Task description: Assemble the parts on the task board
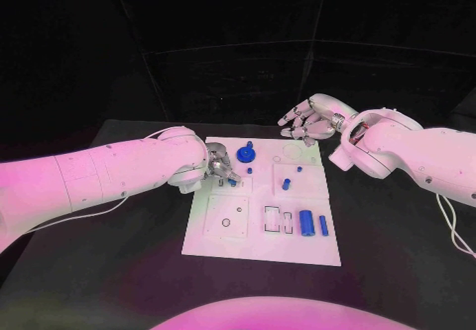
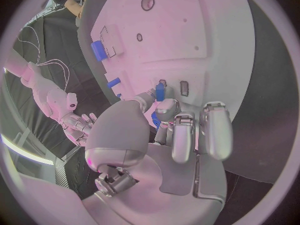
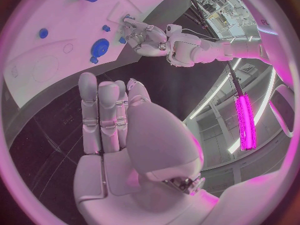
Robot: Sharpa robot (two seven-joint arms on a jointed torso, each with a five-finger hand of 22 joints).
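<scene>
nearest the head camera we found the near edge of the task board (image 1: 260, 253), and just beyond it two blue cylinders (image 1: 314, 223) lying loose beside a rectangular recess (image 1: 272, 218), not yet seated. we noted the left hand (image 1: 220, 168) low over the board's left side, its fingers (image 2: 181, 135) narrowed around a small blue part (image 2: 160, 91) close to two small slots; we judged this part held at the fingertips, though we could not confirm the contact. we noted the right hand (image 1: 312, 118) raised past the board's far right corner, holding nothing, its fingers (image 3: 100, 110) lying close together. a blue gear-like piece (image 1: 247, 153) and a short blue peg (image 1: 285, 183) stood on the board, apparently placed. by our judgement the assembly was partly done: several holes remained unfilled, and the loose cylinders and the held part were outstanding.
</scene>
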